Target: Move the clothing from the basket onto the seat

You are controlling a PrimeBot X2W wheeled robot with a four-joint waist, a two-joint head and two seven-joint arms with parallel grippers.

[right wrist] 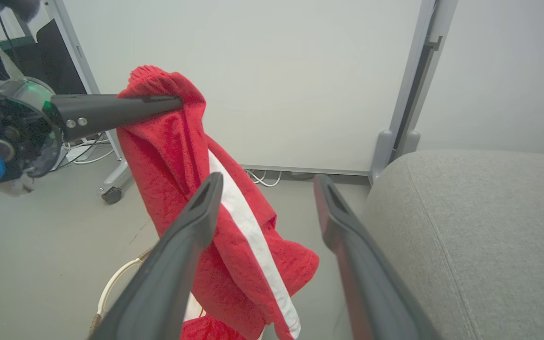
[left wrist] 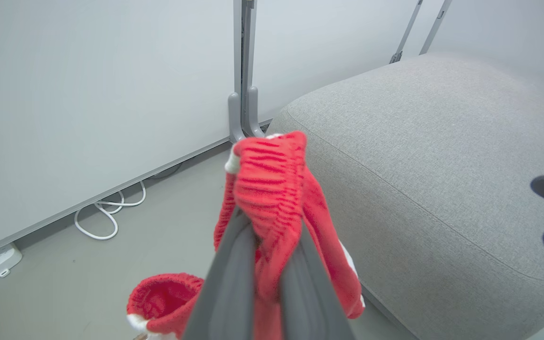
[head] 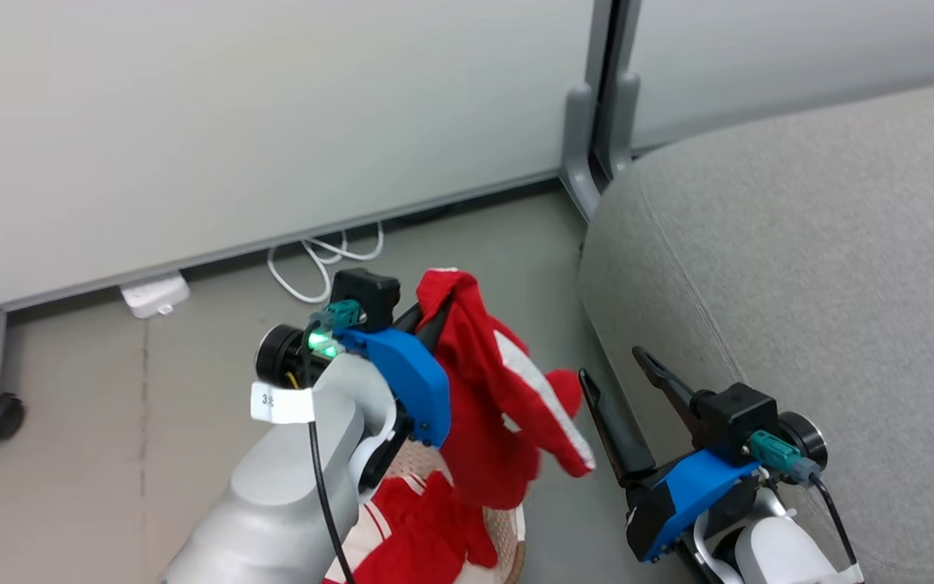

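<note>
**Clothing (head: 499,381) raised above the basket (head: 516,539), beside the seat (head: 799,243)**

We see one red garment (right wrist: 182,156) with a white stripe hanging from our left gripper (head: 434,312), whose two fingers are pinched together on its gathered waistband. It dangles over the basket, where more red clothing lies, and hangs near the seat's rounded edge without touching it. Our right gripper (head: 611,365) stands just beside the garment, fingers spread wide and holding nothing.

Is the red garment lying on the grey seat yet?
No, the red garment hangs in the air from the left gripper, beside the seat and not resting on it.
</note>
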